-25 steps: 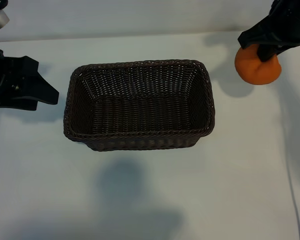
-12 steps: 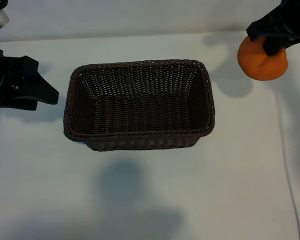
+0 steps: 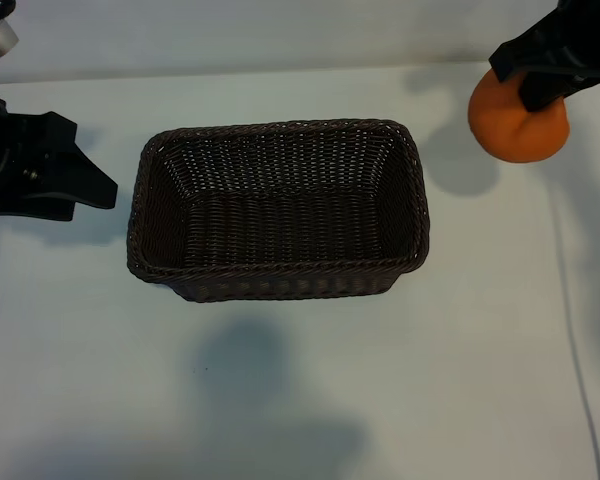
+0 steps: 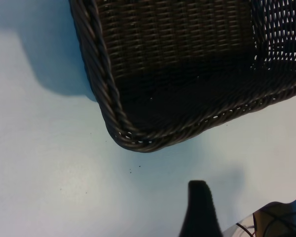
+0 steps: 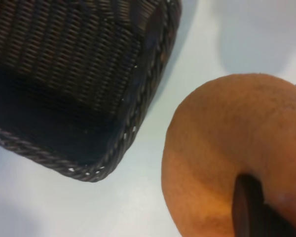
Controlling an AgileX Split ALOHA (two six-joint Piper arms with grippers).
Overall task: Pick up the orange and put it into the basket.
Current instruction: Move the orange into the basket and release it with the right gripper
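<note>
**Orange fruit lifted, basket waits empty**

Orange (image 3: 515, 125) now hangs a little higher than a moment ago, pinched by the right gripper (image 3: 545, 85) at the far right, well apart from the wicker basket (image 3: 150, 170). Carrying across comes next. Left gripper (image 3: 85, 185) rests spread beside the basket; nothing blocks the way.

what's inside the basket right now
Nothing: the basket shows only its bare woven floor and walls. The orange is outside it, beyond its right end, pinched by the right gripper. The floor strip just behind the near wall is hidden from the exterior view.
</note>
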